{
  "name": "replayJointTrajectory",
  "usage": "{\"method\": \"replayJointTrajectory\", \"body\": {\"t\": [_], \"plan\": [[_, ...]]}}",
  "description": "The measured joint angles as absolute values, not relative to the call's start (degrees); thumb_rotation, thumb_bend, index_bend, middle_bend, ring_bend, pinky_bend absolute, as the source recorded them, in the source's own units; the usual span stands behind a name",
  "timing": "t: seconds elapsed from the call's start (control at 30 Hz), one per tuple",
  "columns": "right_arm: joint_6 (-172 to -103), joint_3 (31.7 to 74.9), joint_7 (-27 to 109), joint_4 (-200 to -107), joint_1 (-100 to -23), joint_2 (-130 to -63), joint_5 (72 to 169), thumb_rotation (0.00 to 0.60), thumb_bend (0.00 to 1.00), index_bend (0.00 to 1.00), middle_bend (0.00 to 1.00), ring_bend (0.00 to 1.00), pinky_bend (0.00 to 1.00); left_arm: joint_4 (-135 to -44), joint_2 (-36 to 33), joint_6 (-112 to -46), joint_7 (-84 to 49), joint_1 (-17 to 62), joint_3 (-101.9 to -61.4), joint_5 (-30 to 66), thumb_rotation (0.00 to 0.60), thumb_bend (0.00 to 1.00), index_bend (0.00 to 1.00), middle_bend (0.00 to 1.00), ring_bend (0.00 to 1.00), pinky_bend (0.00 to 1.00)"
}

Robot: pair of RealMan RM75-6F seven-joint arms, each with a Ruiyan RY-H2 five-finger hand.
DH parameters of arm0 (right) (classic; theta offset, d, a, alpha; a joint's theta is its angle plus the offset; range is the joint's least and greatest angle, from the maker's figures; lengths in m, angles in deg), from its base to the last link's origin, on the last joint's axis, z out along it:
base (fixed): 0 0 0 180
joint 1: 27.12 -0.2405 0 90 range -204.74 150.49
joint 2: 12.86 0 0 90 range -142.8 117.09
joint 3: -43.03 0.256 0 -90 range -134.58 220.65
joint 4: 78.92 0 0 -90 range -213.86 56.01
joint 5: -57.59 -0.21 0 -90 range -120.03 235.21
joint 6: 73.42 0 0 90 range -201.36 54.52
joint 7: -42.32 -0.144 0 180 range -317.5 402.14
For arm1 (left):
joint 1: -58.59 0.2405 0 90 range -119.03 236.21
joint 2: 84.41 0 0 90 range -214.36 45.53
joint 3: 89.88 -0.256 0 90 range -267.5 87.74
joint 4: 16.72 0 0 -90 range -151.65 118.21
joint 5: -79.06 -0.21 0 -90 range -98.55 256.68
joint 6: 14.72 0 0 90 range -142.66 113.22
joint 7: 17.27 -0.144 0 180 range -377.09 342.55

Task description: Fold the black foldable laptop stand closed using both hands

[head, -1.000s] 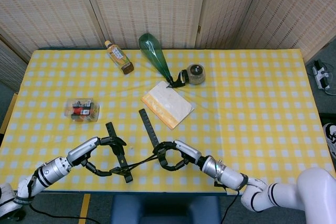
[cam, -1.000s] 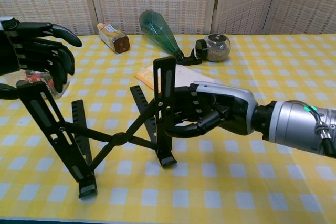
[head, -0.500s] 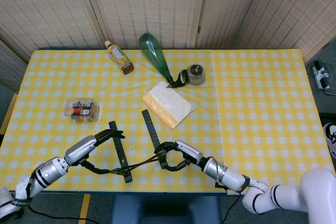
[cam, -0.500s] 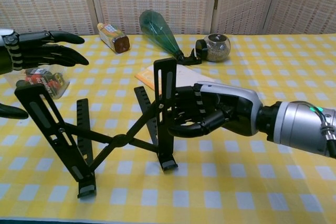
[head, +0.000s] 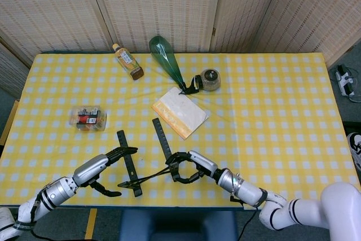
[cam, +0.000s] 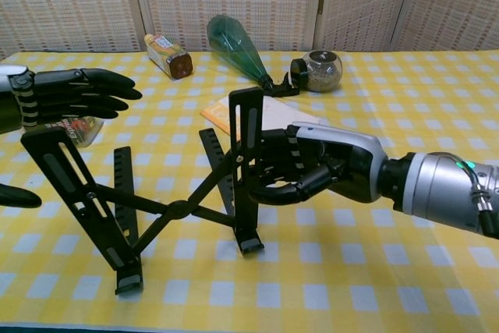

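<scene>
Right hand (cam: 312, 169) clamped on right upright of black laptop stand (cam: 175, 208), which stands unfolded at near edge of surface (head: 271, 117). Left hand (cam: 74, 93) empty with fingers spread out flat, just beside stand's left arm, not gripping.

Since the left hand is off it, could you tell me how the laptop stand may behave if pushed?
The laptop stand looks stiff in its bars but hinged at the crossing, so likely to scissor. Standing on narrow feet, gripped only by the right hand, it may pivot or tip.

Cluttered yellow checked table (head: 282, 111)
</scene>
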State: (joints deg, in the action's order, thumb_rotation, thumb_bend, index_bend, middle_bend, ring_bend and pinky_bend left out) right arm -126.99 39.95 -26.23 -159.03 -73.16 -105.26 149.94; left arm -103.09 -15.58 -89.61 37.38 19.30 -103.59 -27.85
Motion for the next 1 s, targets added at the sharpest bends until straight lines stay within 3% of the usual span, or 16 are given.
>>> {"method": "replayJointTrajectory", "body": {"t": [0.37, 0.73, 1.0], "plan": [[-127.55, 39.25, -26.09, -159.21, -72.81, -105.13, 150.86, 0.6, 0.34, 0.36, 0.31, 0.31, 0.26, -103.67, -10.6, -85.4, 30.93, 19.96, -100.28, -22.47, 0.6, 0.19, 0.0, 0.06, 0.04, 0.0], [-130.02, 37.4, -25.81, -160.13, -71.66, -104.65, 153.02, 0.6, 0.34, 0.36, 0.3, 0.3, 0.26, -101.53, -8.62, -85.46, 21.83, 21.74, -97.12, -19.01, 0.6, 0.19, 0.01, 0.08, 0.06, 0.01], [-132.99, 35.82, -24.64, -161.25, -70.11, -103.98, 154.66, 0.6, 0.34, 0.36, 0.3, 0.29, 0.25, -98.82, -6.6, -87.61, 14.61, 22.65, -94.78, -19.31, 0.6, 0.2, 0.26, 0.16, 0.09, 0.01]]}}
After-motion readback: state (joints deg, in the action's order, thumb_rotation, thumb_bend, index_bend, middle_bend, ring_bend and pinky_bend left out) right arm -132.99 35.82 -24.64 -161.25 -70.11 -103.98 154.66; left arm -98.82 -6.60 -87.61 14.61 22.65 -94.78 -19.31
